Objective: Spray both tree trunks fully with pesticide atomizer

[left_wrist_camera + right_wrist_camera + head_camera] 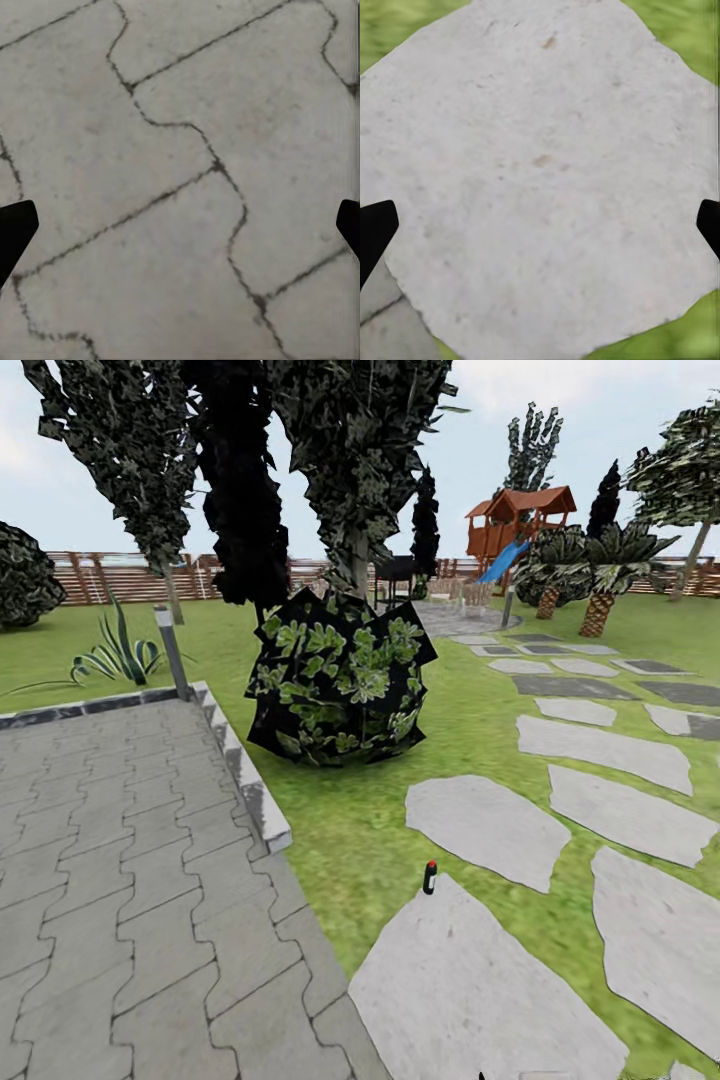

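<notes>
Item 1. Stepping stone [480,990], grey, irregular, nearest to my head camera, at the foot of my view. The right wrist camera looks down on a like stone [540,180] with grass at its edges.

Item 2. Right gripper [540,225]. Both fingertips [375,229] sit dark at the frame's two sides, spread wide, nothing between them.

Item 3. Left gripper [180,229]. Also spread wide and holding nothing; it hangs over the paved patio [172,135], interlocking grey blocks.

Item 4. Pesticide atomizer [430,877]. Small dark bottle with a red cap, upright on the far edge of the nearest stone, between the patio kerb and the stone path.

Item 5. Leafy shrub [340,680], beyond the atomizer. Dark cypress-like trees rise behind it; fence, playhouse with blue slide and short palms farther back. I cannot pick out the thick pale trunks from here.

Step in hand, by my judgement: approach to the pickup, nothing grasped yet. Next move calls for rolling closer, bending the trunk, and lowering one open gripper squarely around the bottle's body without tipping it.
</notes>
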Robot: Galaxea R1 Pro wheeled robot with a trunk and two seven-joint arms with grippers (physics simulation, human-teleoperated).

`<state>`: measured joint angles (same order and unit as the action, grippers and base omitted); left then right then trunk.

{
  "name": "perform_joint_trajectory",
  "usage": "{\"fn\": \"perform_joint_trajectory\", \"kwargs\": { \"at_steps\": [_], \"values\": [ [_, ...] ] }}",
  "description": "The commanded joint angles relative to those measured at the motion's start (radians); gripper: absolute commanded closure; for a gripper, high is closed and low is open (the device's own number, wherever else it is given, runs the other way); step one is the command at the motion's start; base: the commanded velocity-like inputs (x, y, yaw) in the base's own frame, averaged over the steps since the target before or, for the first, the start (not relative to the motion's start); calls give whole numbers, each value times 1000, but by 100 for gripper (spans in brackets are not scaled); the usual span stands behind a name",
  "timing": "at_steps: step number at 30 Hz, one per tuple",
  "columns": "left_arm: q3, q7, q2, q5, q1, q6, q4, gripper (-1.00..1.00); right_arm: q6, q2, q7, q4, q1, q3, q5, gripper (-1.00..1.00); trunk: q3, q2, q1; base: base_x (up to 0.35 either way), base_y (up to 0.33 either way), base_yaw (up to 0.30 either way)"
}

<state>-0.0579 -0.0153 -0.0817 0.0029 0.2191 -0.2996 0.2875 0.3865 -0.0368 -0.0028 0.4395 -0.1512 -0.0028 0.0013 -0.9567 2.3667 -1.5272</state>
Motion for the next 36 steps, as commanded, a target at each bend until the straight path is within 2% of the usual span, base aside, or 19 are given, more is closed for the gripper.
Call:
{"fn": "perform_joint_trajectory", "kwargs": {
  "at_steps": [1,28,36],
  "values": [
    [-4,-2,0,0,0,-3,-1,-100,3,0,0,-1,-1,0,0,-100,0,0,0,128,230,-239],
    [-5,-2,0,0,0,-3,-1,-100,2,0,0,-1,-1,0,0,-100,16,0,0,175,273,-239],
    [-4,-2,0,0,0,-3,-1,-100,3,0,0,-1,-1,0,0,-100,21,0,0,194,107,-239]
  ]
}}
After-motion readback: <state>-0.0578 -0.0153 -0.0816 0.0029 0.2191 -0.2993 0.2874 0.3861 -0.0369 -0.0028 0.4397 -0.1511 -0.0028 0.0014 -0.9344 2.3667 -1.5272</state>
